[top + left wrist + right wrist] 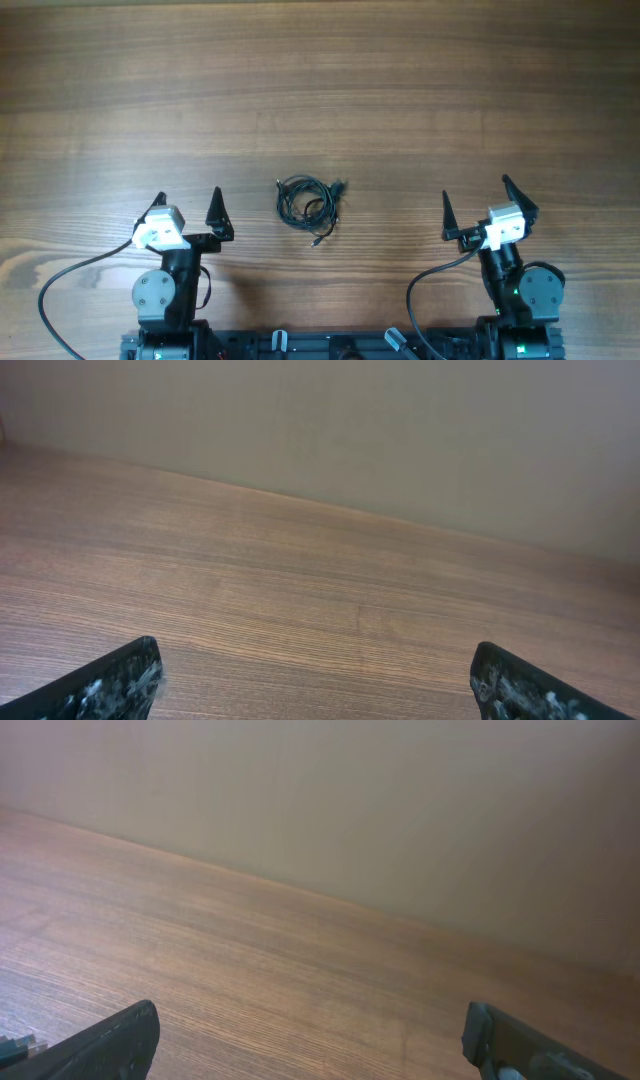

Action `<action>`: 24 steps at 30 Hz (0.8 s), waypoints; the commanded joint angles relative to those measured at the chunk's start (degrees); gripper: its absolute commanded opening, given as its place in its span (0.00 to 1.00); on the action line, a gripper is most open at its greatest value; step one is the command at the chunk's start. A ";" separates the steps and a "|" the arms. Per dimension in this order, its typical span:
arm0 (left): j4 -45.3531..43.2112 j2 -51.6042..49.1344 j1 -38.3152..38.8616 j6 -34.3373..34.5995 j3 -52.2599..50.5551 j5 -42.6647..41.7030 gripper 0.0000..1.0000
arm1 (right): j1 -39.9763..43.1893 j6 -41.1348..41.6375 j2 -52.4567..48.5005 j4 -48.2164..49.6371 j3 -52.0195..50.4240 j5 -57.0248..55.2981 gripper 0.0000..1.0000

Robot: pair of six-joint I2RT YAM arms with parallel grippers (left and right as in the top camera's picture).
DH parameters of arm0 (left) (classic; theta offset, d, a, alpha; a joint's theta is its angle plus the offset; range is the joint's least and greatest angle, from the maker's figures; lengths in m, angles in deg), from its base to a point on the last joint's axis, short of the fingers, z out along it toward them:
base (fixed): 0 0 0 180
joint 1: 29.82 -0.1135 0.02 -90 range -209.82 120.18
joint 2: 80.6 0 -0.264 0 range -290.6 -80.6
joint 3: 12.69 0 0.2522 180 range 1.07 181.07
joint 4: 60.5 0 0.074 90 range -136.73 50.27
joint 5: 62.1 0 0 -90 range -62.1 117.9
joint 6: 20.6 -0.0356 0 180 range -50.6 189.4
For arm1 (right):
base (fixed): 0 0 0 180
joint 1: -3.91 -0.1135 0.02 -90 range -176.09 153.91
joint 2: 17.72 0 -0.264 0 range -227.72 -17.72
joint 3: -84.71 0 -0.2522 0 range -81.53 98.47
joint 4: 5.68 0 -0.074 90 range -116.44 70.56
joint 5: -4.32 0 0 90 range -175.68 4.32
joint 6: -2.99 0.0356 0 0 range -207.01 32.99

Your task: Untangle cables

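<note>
The cables lie in a small tangled bundle on the wooden table, toward its near side, between the two arms. The left end effector and the right end effector both stand wide open and empty, each apart from the bundle.

The cables were thin black wires wound into a small tangled coil, lying flat just below the overhead frame's centre, one plug end trailing downward.
</note>
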 commanded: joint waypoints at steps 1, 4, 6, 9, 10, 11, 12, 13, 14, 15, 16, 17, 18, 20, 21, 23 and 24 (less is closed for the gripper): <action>0.09 0.24 -0.37 -0.94 -0.37 -0.50 1.00 | -0.02 -0.15 0.31 0.02 -0.07 -0.98 1.00; 0.04 0.24 -0.35 -0.90 -0.35 -1.11 1.00 | -0.02 -0.13 0.31 0.02 -0.07 -0.98 1.00; 0.04 0.24 -0.35 -0.90 -0.37 -1.11 1.00 | -0.02 -0.11 0.31 0.02 -0.07 -0.98 1.00; 0.04 0.20 -0.35 -0.90 -0.35 -1.20 1.00 | -0.02 -0.13 0.31 0.02 -0.07 -0.98 1.00; 0.04 0.20 -0.35 -0.90 -0.35 -1.20 1.00 | -0.02 -0.11 0.31 0.02 -0.07 -0.98 1.00; 0.22 0.20 -0.35 -0.90 -0.22 -1.20 1.00 | -0.02 -0.11 0.31 0.02 -0.07 -0.98 1.00; 1.77 0.20 -0.35 -0.90 0.63 -1.22 1.00 | -0.02 -0.13 0.31 0.02 -0.07 -0.98 1.00; 3.82 0.20 -0.35 -0.92 1.62 -1.16 1.00 | -0.02 -0.13 0.31 0.02 -0.07 -0.98 1.00; 5.97 0.13 -0.35 -0.94 2.69 -1.11 1.00 | -0.02 -0.13 0.31 0.02 -0.07 -0.98 1.00; 8.15 -0.20 -0.37 -0.94 3.91 -1.11 1.00 | -0.02 -0.13 0.31 0.02 -0.07 -0.98 1.00; 10.12 -0.76 -0.35 -0.92 5.14 -1.22 1.00 | -0.02 -0.13 0.31 0.02 -0.07 -0.98 1.00; 11.91 -1.55 -0.35 -0.92 6.29 -2.10 1.00 | -0.02 -0.13 0.31 0.02 -0.07 -0.98 1.00; 12.85 -2.36 -0.35 -0.90 7.23 -3.02 1.00 | -0.02 -0.13 0.31 0.02 -0.07 -0.98 1.00; 14.05 -5.73 -0.35 -0.87 10.08 -7.21 1.00 | -0.02 -0.11 0.31 0.02 -0.07 -0.98 1.00; 14.91 -7.74 -0.35 -0.83 11.74 -8.59 1.00 | -0.02 -0.13 0.31 0.02 -0.07 -0.98 1.00; 17.62 -11.63 -0.35 0.42 15.04 -8.85 1.00 | -0.02 -0.13 0.31 0.02 -0.07 -0.98 1.00; 19.15 -13.94 -0.33 0.39 16.87 -9.09 1.00 | -0.02 -0.13 0.31 0.02 -0.07 -0.98 1.00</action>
